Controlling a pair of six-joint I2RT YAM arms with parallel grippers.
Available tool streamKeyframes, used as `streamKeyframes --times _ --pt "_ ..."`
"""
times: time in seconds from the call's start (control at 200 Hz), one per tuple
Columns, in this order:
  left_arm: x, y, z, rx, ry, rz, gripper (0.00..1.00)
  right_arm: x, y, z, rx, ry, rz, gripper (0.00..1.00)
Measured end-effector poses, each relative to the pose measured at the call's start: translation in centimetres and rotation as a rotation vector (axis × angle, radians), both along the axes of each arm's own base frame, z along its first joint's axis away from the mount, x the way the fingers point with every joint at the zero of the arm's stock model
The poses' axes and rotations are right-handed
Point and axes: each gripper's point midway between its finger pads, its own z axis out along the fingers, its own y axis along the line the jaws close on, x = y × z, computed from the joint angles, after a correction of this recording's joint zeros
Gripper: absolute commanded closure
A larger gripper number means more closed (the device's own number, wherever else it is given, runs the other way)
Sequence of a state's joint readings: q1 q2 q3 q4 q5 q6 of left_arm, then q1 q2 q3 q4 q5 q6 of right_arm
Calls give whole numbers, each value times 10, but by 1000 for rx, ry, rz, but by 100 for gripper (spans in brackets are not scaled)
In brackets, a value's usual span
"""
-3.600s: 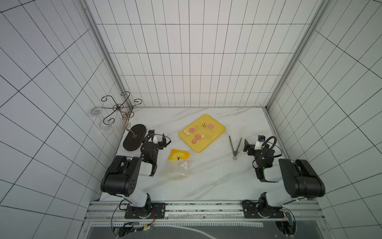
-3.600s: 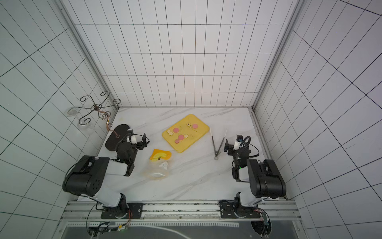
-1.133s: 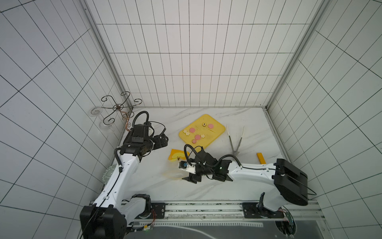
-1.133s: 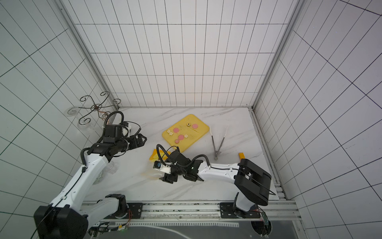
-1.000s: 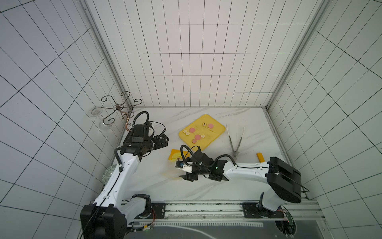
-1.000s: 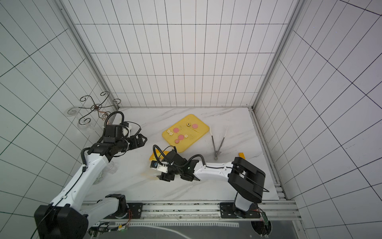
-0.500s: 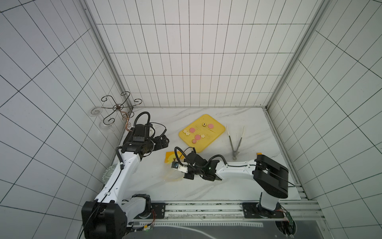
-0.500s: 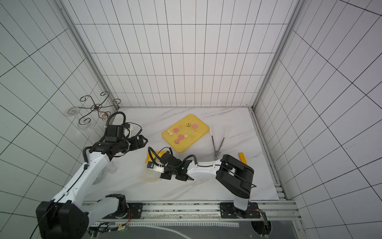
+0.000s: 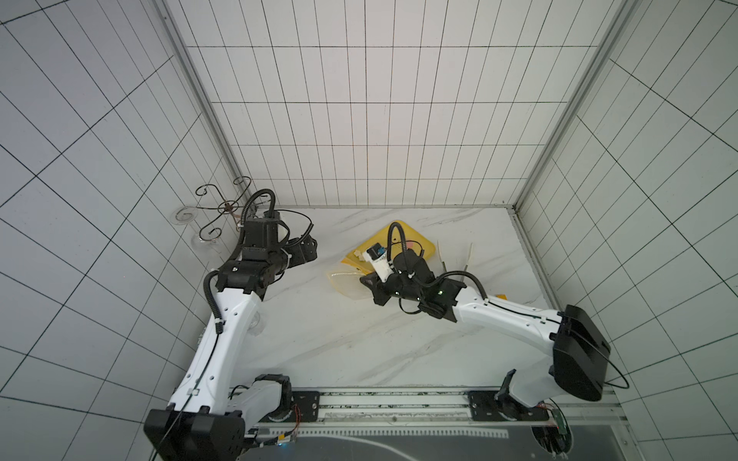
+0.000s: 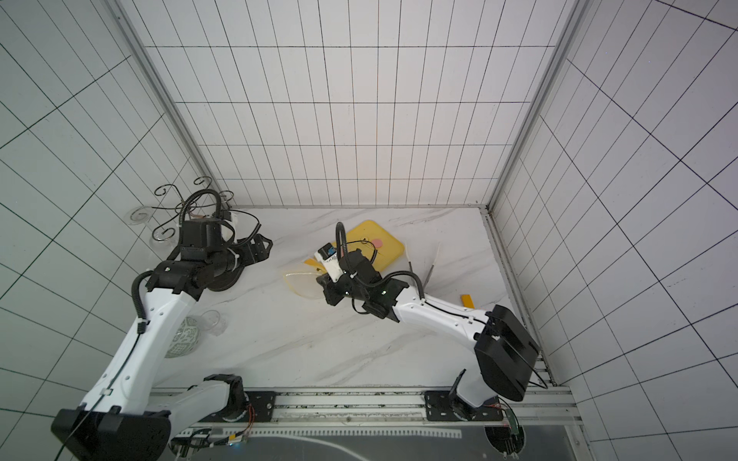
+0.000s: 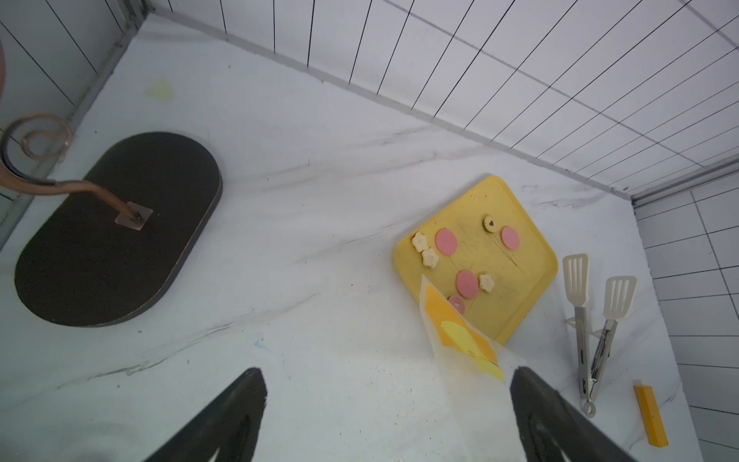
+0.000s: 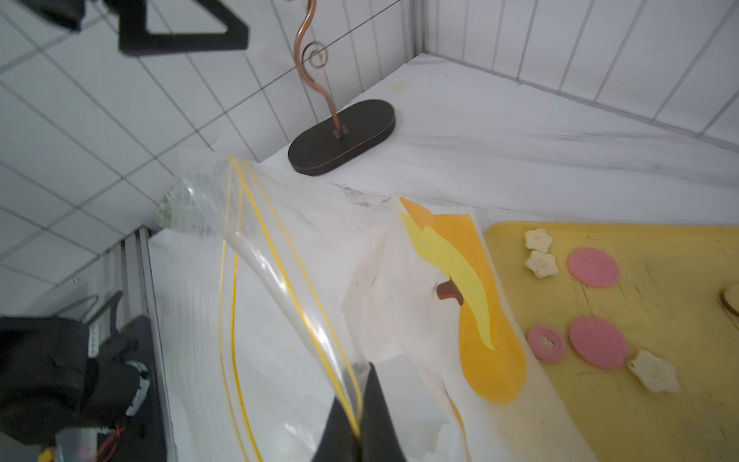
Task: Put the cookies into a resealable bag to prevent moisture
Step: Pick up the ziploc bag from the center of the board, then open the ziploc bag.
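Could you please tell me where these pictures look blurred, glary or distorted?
In both top views, wide-angle perspective splays the wall tiles; light is even. In the left wrist view, the left gripper is soft-edged, the cookies sharp. In the right wrist view, the right gripper is blurred up close; the bag shows faint sheen.

You look down into a booth closed on three sides: a back wall (image 9: 359, 119), a left wall (image 9: 80, 159) and a right wall (image 9: 659, 159), all of white rectangular tiles with dark grout lines. Pale metal strips (image 9: 199, 99) run down both back corners. The booth's floor is a white marble-patterned tabletop (image 9: 339, 339) with grey veins. A metal rail (image 9: 399, 411) edges its near side. The light is even and soft.
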State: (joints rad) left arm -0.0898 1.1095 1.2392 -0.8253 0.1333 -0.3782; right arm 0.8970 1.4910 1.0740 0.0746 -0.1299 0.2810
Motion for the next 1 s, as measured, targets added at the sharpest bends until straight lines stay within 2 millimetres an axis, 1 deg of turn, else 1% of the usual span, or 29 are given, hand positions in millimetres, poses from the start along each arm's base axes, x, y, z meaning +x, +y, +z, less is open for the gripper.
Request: streamKeyframes --times 0.095,0.16,0.18,0.195,0.245,0.305,0.38,0.45,0.505,0.545,0.595,0.625,0.65,0.705,0.74,0.755,0.82,0.845,0.88,0.905,1.0 --pt "-7 -13 23 -22 -58 -9 9 23 -24 16 115 123 -122 100" --pt "-14 -30 34 -48 -80 -35 10 36 -36 21 175 199 -193 100" --pt "-16 -39 36 -59 -84 -50 11 40 -39 22 193 222 -213 100" --pt "-18 -43 38 -62 -87 -59 13 41 -40 23 204 235 -224 100" --pt "-24 -61 41 -85 -86 -91 17 45 -43 24 239 287 -255 100" --pt "-33 -81 40 -111 -74 -130 17 47 -45 26 276 339 -283 100" --pt "-40 -101 42 -148 -66 -155 18 48 -46 27 311 387 -304 100" --pt "-42 -119 47 -193 -74 -178 25 48 -46 27 328 413 -317 100" --pt "-40 -134 48 -222 -76 -197 28 48 -46 27 336 425 -324 100" --pt "-36 -146 46 -239 -67 -205 32 49 -46 27 337 431 -331 100" --pt "-31 -158 41 -242 -52 -213 35 49 -47 26 337 435 -340 100" --pt "-27 -165 35 -247 -37 -213 36 50 -48 25 336 435 -346 100" --pt "-25 -170 29 -250 -18 -212 39 50 -49 24 334 436 -354 100" --pt "-22 -178 16 -249 18 -211 41 52 -50 23 333 434 -366 100" --pt "-21 -181 9 -248 38 -207 42 53 -52 23 332 432 -377 100" --pt "-21 -182 6 -247 44 -204 46 53 -52 23 331 433 -380 100" --pt "-21 -184 -3 -244 69 -198 51 55 -54 22 330 430 -394 100" --pt "-20 -185 -5 -243 75 -195 56 55 -54 22 330 427 -400 100" --pt "-20 -185 -6 -243 80 -191 60 56 -55 22 330 425 -405 100" --pt "-20 -185 -7 -239 81 -193 65 57 -56 22 330 423 -408 100" --pt "-20 -184 -10 -221 84 -196 70 58 -57 23 335 419 -422 100"
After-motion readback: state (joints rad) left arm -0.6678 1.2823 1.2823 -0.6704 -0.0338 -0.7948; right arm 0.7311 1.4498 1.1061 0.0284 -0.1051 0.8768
